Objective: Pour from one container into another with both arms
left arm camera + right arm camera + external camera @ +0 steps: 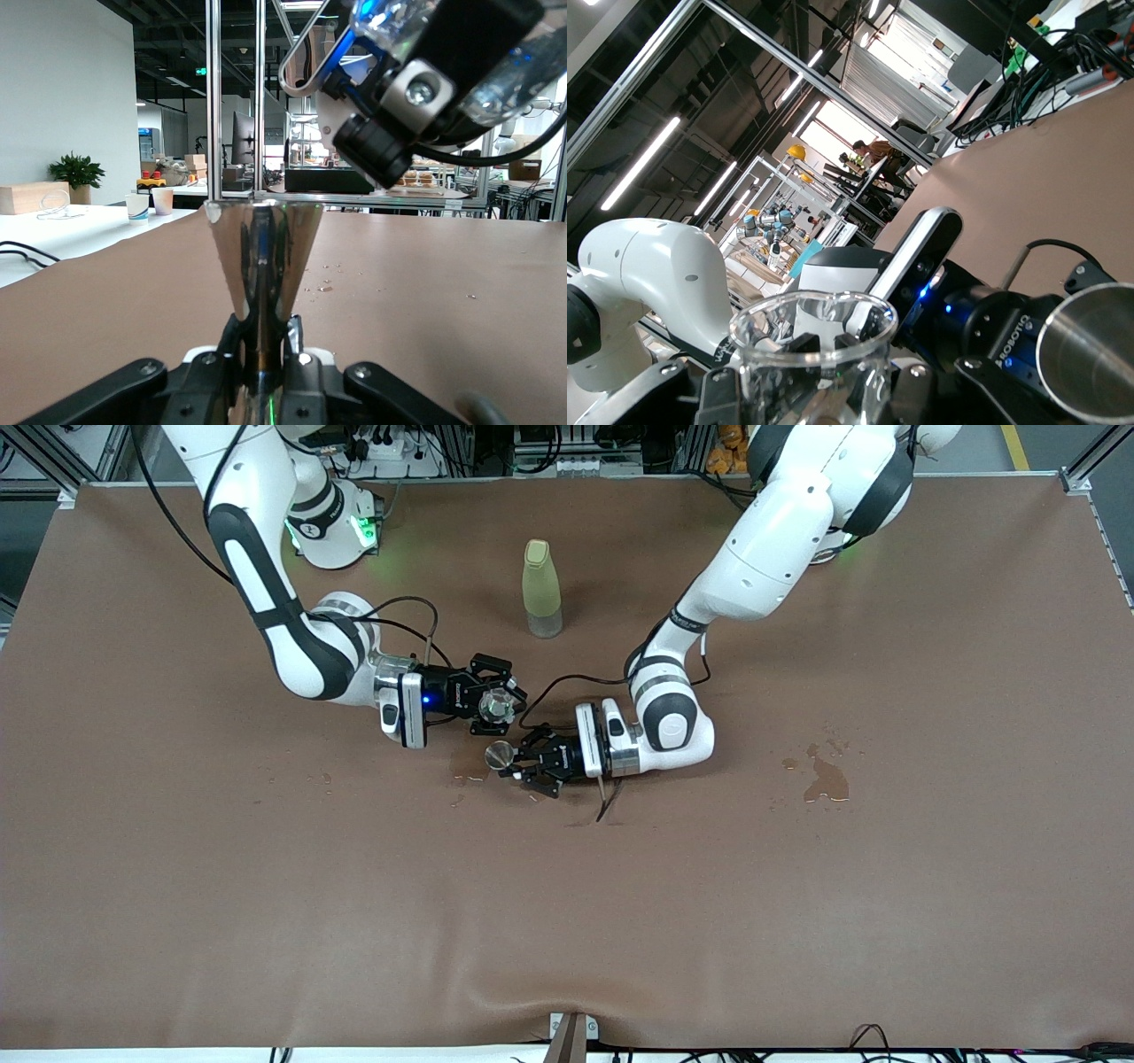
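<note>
1. Front view first: we see both arms reaching low over the middle of the brown table [177,886], their wrists turned so the two hands point at each other.
2. We have the right gripper [507,701] pinching a clear glass cup [497,707], fingers pressed tight on it; the cup is tipped well over on its side, its mouth facing the camera.
3. Just under and beside that hand, the left gripper [512,762] clamps a shiny metal cup [499,755], its fingers tight on the narrow lower part.
4. We catch the two cups very close, the glass one just above the steel one; touching or not, we cannot tell.
5. Left wrist view: the metal cup [262,266] flares upward from between the black fingers [205,376], with the right hand and its glass overhead.
6. Right wrist view: the glass rim [812,324] sits right in front of us, the steel cup [1090,350] close beside it.
7. Past both hands, toward the arm bases, a pale green bottle [541,588] stands upright.
8. Toward the left arm's end, a small puddle [827,779] darkens the cloth.
</note>
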`<state>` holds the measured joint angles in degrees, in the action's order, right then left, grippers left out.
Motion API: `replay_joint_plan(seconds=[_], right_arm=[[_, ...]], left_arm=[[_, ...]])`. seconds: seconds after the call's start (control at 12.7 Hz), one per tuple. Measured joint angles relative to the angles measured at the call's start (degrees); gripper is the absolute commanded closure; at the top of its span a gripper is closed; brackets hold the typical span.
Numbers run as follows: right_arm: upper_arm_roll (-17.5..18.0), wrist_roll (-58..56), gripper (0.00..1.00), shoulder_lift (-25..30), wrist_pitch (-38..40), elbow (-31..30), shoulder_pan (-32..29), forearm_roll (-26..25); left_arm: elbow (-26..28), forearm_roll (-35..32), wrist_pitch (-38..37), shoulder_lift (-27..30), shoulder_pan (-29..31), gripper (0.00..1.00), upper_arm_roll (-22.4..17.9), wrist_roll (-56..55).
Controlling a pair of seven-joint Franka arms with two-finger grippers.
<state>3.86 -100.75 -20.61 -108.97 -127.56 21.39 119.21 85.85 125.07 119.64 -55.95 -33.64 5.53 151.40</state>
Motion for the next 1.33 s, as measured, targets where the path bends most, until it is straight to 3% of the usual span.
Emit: replay_joint_plan(seconds=[1.33], right_arm=[[0.83, 18.41, 1.0, 0.79, -0.25, -0.46, 0.01, 0.0]], left_arm=[[3.23, 0.0, -4.8, 0.0, 0.1, 1.0, 0.28, 0.62]])
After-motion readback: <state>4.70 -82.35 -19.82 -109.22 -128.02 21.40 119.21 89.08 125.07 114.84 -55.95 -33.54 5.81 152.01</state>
